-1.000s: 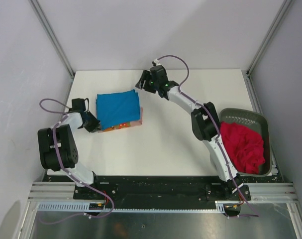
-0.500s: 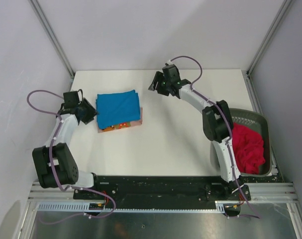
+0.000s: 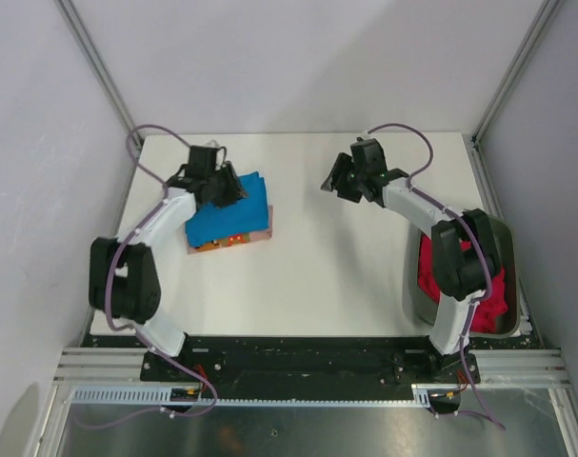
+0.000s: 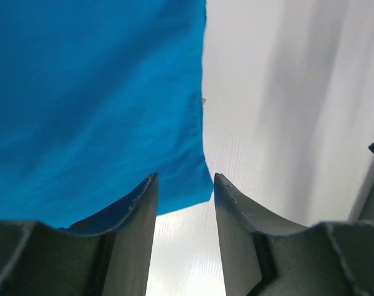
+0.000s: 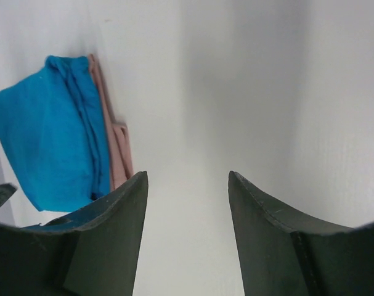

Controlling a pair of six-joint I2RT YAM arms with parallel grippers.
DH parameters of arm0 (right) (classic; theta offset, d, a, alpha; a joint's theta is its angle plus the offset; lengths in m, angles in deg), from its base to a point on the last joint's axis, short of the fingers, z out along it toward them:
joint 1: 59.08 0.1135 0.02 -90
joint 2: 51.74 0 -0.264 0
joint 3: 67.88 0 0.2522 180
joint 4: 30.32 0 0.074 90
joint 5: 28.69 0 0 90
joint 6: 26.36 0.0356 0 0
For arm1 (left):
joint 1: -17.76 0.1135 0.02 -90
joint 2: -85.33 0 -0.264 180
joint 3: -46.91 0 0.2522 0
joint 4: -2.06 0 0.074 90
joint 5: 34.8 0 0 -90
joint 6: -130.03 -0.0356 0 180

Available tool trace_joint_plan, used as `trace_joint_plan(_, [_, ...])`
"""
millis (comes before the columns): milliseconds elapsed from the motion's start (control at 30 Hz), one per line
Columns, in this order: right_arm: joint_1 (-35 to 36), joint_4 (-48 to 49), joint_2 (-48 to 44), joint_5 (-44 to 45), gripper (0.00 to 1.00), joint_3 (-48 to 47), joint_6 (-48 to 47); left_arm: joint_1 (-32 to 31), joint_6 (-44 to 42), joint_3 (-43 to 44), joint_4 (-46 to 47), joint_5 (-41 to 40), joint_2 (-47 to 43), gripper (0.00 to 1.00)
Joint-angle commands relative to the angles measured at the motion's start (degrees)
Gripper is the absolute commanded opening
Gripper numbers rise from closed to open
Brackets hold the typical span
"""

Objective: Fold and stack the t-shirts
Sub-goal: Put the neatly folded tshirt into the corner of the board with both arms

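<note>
A folded bright blue t-shirt (image 3: 233, 214) lies on a folded dusty pink t-shirt (image 3: 239, 239) at the table's left. The red t-shirt (image 3: 489, 291) sits crumpled in the dark grey basket (image 3: 496, 227) at the right, partly hidden by the right arm. My left gripper (image 3: 233, 185) is open and empty, raised well above the blue shirt; the left wrist view shows the blue cloth (image 4: 94, 92) just beyond its tips (image 4: 185, 179). My right gripper (image 3: 332, 181) is open and empty above bare table; in its view (image 5: 188, 176) the blue shirt (image 5: 48, 135) and pink shirt (image 5: 117, 148) lie ahead to the left.
The white table (image 3: 346, 276) is walled by grey panels and metal posts at the back corners. The basket stands against the table's right edge.
My left gripper swung from the stack's left side up and over the blue shirt. My right gripper drew back to the right, away from the stack.
</note>
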Motion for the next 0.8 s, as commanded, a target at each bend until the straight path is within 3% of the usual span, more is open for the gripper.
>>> trace_joint_plan(0, [-0.3,0.5,-5.4,0.4,0.58,3.8,-2.1,-3.6,-0.3,3.2,2.1,1.7,6.9,0.45])
trace_joint_plan(200, [-0.9,-0.4,-8.8,0.7,0.58,8.3,-3.2,-6.0,0.6,0.6,4.4,4.7,12.8,0.43])
trace_joint_plan(500, [-1.1,-0.9,-10.8,1.4,0.57,10.3,-4.0,-7.1,-1.6,-5.6,4.0,4.0,9.9,0.42])
trace_joint_plan(767, [-2.3,-0.7,-12.5,1.2,0.57,10.3,-4.6,-12.7,-2.7,-3.7,3.7,4.7,5.9,0.47])
